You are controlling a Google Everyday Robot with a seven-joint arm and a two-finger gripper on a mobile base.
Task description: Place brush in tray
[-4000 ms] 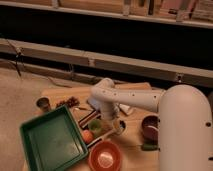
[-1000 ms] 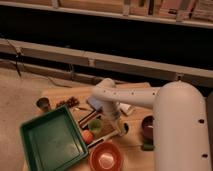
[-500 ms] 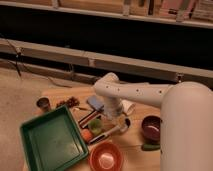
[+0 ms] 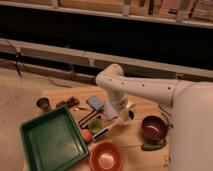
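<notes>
The brush [image 4: 103, 132] is a pale, thin stick with a darker end. It is held in the gripper above the wooden table [image 4: 56, 94] outside the tray [image 4: 50, 142], just off the tray's right-hand edge as the camera sees it. A small orange ball [image 4: 87, 136] sits between the two, close to the rim. The dark green tray is set at an angle and its floor is bare.

The gripper [image 4: 125, 116] hangs over the table at the upper right end of the brush, at the end of the white arm [image 4: 142, 89]. It is closed on the brush.

Near the brush are a green lump [image 4: 95, 124], dark red-and-black sticks [image 4: 89, 117] and a blue block [image 4: 95, 103]. Farther out stand an orange-red bowl [image 4: 106, 157] at the near edge, a maroon bowl [image 4: 153, 127] on the right and a small metal cup [image 4: 44, 104] on the left.
</notes>
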